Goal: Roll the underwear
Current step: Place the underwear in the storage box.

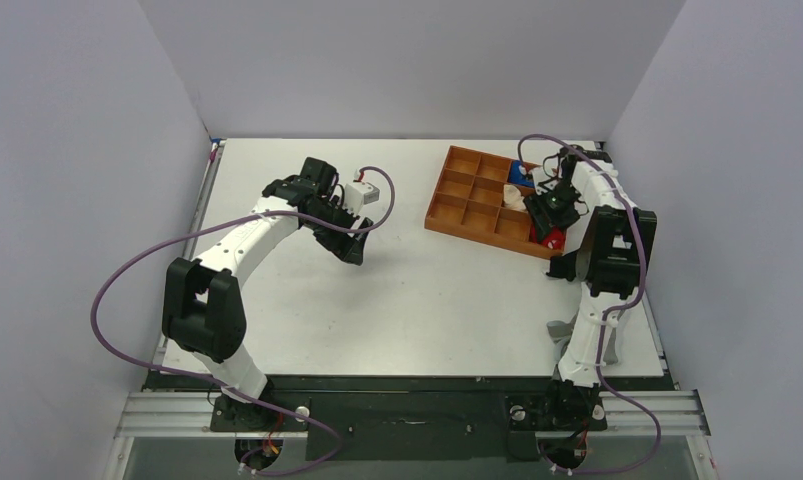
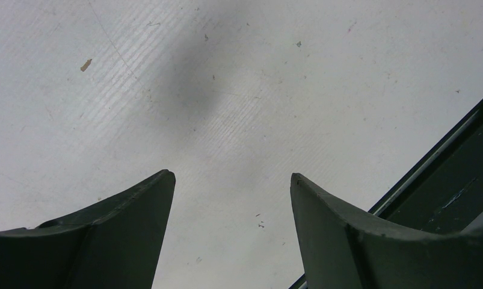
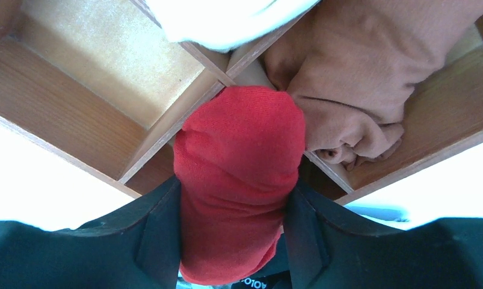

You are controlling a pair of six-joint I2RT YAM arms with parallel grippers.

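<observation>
right claw [image 3: 233, 185] clamped on rolled underwear [image 3: 239, 138] | tray [image 3: 64, 120] cell just beyond my tips | rolling looks done, release left | left claw [image 2: 231, 177] wide, empty

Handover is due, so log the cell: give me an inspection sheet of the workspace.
Surface: white table, lightly specked.
Job's things: underwear, red bundle, held over near right corner of wooden tray.
Clutter: tan garment, white garment, blue item in tray compartments.
Grippers: left gripper, jaws open above table; right gripper, jaws shut on underwear.
Cables: purple cable loops beside each arm.
Surroundings: plain walls on three sides.
</observation>
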